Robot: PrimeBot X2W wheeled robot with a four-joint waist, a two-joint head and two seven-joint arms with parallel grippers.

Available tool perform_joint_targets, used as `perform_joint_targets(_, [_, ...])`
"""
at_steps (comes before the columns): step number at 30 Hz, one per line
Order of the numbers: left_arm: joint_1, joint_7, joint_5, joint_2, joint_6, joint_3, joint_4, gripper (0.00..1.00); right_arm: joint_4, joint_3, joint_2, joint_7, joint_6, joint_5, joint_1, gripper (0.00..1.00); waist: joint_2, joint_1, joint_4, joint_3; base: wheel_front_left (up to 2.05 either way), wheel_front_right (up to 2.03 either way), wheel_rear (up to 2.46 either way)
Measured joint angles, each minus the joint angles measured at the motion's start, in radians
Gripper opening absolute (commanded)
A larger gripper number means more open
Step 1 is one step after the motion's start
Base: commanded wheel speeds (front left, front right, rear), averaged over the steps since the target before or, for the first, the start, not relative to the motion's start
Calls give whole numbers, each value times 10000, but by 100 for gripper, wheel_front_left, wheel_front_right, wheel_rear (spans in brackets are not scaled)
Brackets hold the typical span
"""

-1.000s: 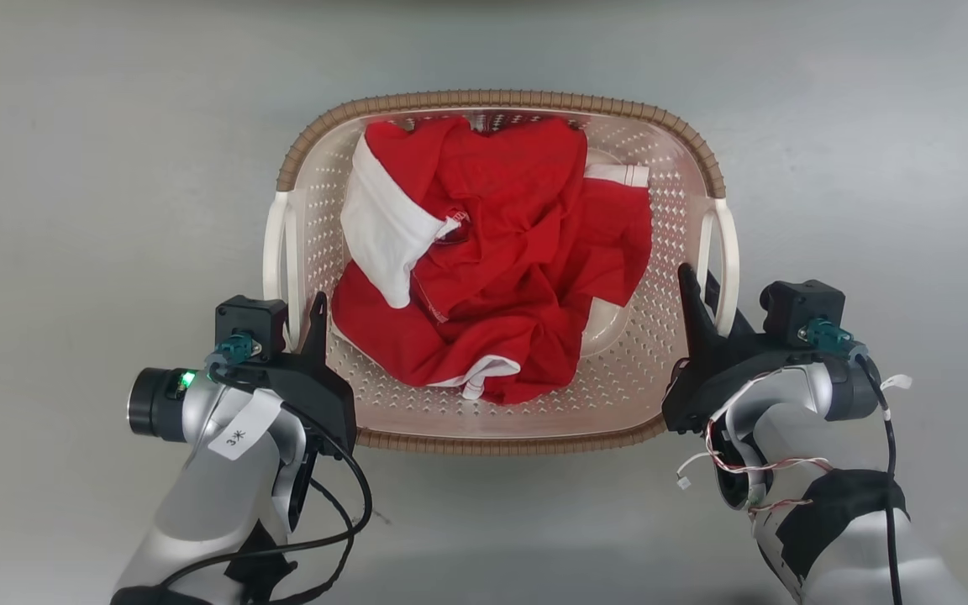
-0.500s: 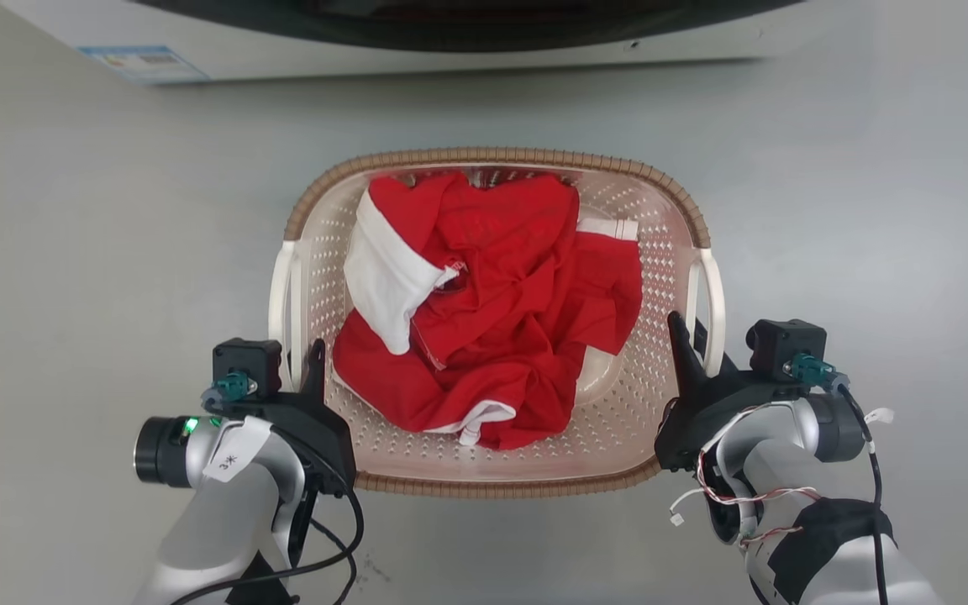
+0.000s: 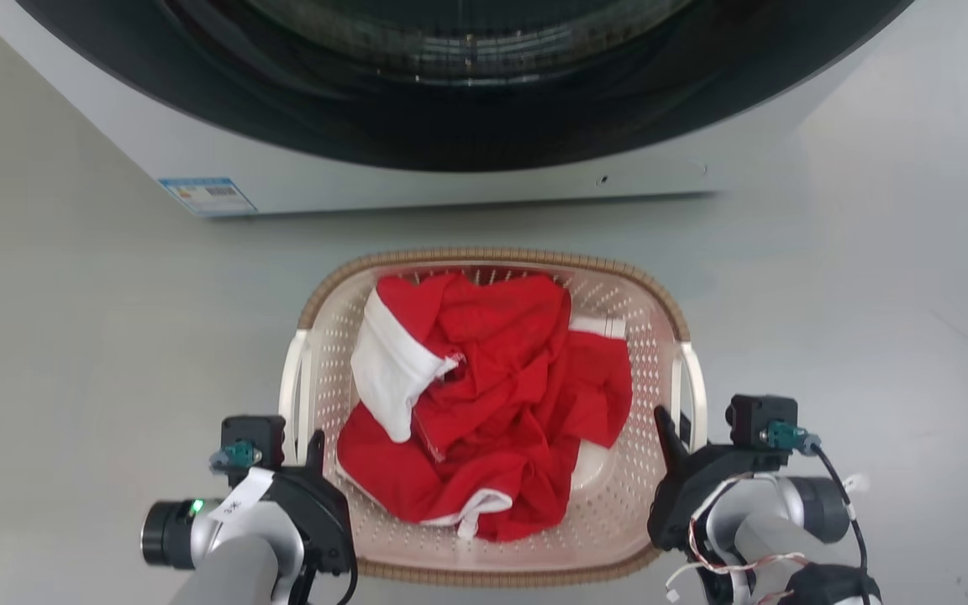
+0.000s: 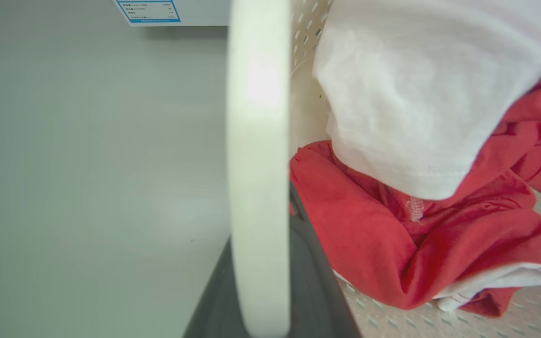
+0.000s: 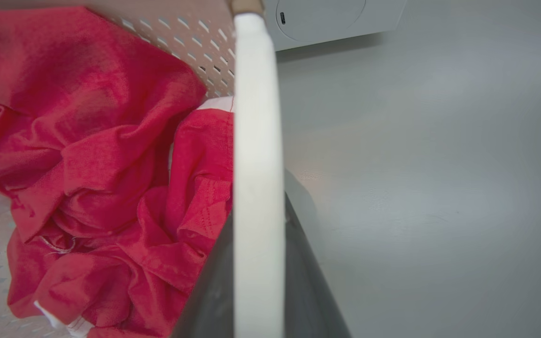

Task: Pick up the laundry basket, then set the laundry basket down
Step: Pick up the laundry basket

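Both left pincer (image 3: pixel 306 441) and right pincer (image 3: pixel 673 420) clamp the laundry basket (image 3: pixel 484 254), washer (image 3: pixel 417 181) ahead.

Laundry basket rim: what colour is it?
The rim of the laundry basket is brown with a woven-look texture, best seen in the head view.

Cream-white laundry basket (image 3: pixel 618 512), dotted with holes, brown woven-look rim (image 3: pixel 492 253), white handles (image 3: pixel 289 403).
Inside, clothes (image 3: pixel 501 386) red with white bands; washer (image 3: pixel 417 181) white, door (image 3: pixel 467 101) black, label (image 3: pixel 207 195) blue-edged; floor (image 3: pixel 72 353) plain grey; left claw (image 3: pixel 306 444), right claw (image 3: pixel 674 424) black; left arm (image 3: pixel 240 563) silver, green light (image 3: pixel 196 507).
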Motion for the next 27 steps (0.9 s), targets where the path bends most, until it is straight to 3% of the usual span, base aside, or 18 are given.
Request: perform_joint_targets(27, [3070,1856,-1269,46,-161,-1312,426,0,113,2011,-2,2366,-320,2405,2822,0,0,0,-113,-4003,0,0,0])
